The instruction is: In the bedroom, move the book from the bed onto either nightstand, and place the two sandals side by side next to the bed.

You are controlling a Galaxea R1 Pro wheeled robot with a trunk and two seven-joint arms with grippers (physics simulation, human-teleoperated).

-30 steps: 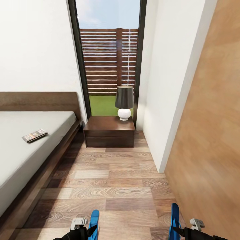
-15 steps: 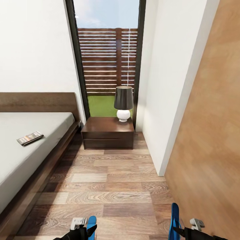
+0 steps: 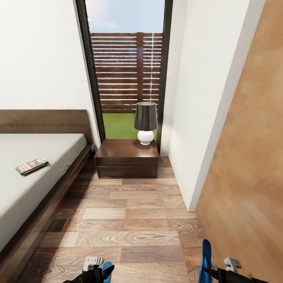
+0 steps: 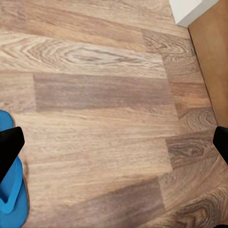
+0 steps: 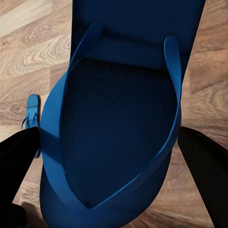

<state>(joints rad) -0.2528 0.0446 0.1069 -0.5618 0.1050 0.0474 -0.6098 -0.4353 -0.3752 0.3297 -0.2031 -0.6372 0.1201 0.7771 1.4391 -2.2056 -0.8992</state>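
Beside the bed (image 3: 43, 157), where the book (image 3: 31, 165) lies on the mattress, both arms hang low over the plank floor (image 3: 129, 220). The right gripper (image 3: 214, 271) clamps one sandal (image 5: 123, 118). The left gripper (image 3: 103, 271) hovers near the other sandal (image 4: 10, 199), mostly cut off; its jaws stand wide apart in the left wrist view, empty.

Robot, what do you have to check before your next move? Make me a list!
1. Right claw grips one sandal: ok.
2. Other sandal lies on the floor: ok.
3. Left claw open and free: ok.
4. Sandals side by side: not ok.
5. Book on the nightstand: not ok, it lies on the bed.
6. Space on the nightstand beside the lamp: ok.
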